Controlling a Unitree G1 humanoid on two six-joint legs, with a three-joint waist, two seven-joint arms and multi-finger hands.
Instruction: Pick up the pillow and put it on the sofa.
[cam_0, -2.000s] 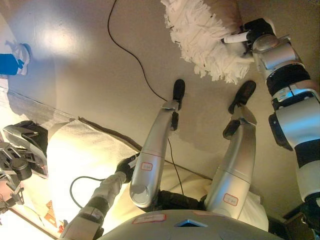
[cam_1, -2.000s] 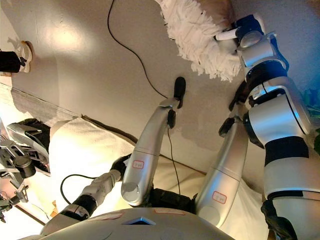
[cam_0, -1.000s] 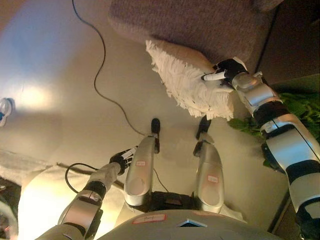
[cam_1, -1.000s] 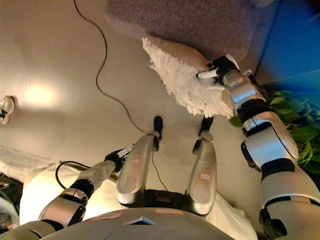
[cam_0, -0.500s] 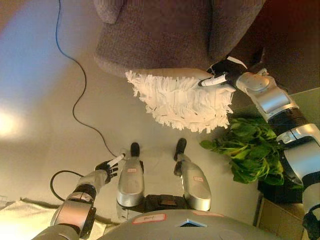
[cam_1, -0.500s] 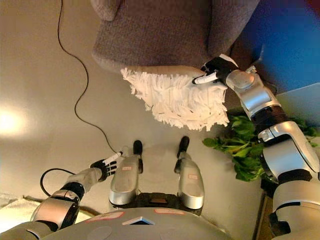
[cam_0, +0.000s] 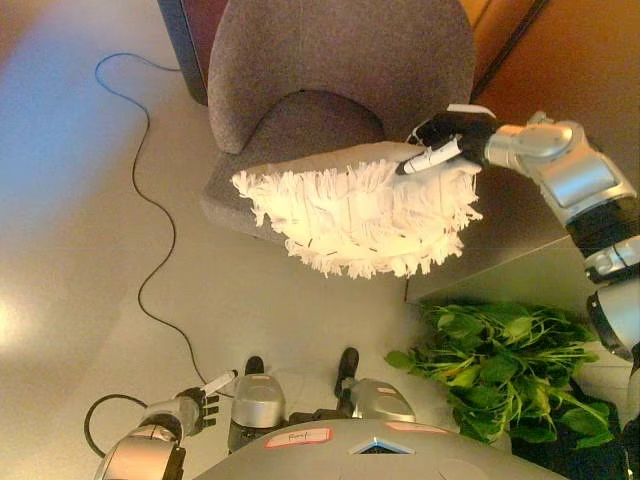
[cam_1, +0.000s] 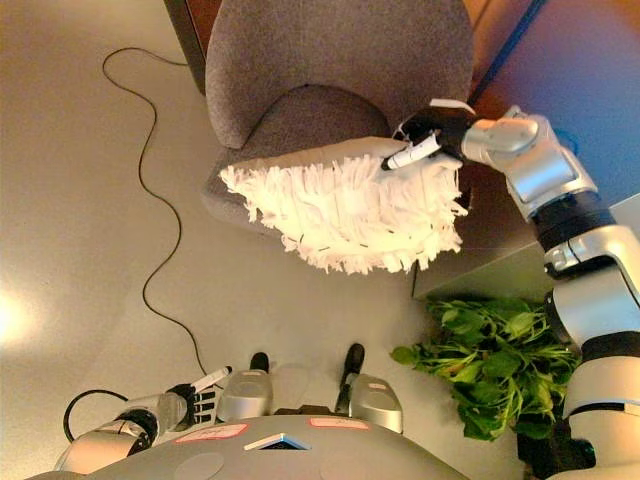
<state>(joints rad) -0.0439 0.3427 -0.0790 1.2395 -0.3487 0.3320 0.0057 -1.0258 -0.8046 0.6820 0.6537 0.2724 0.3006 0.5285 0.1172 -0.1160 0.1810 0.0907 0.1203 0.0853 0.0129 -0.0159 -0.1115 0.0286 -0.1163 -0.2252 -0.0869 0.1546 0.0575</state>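
A white shaggy pillow (cam_0: 355, 215) with a beige back hangs in the air over the front edge of a grey upholstered armchair (cam_0: 330, 70). My right hand (cam_0: 447, 137) is shut on the pillow's upper right corner, fingers curled over its edge. The pillow covers much of the chair's seat (cam_1: 310, 115) from view. My left hand (cam_0: 200, 400) hangs low at the bottom left, near the floor, fingers relaxed and holding nothing.
A green leafy plant (cam_0: 490, 365) stands on the floor at the lower right. A black cable (cam_0: 140, 240) winds across the beige floor on the left. Dark wooden furniture (cam_1: 560, 90) stands right of the chair.
The camera has swung, bringing more of the armchair into view. My right hand has carried the pillow higher, over the chair's seat front. The left hand dropped lower in the picture.
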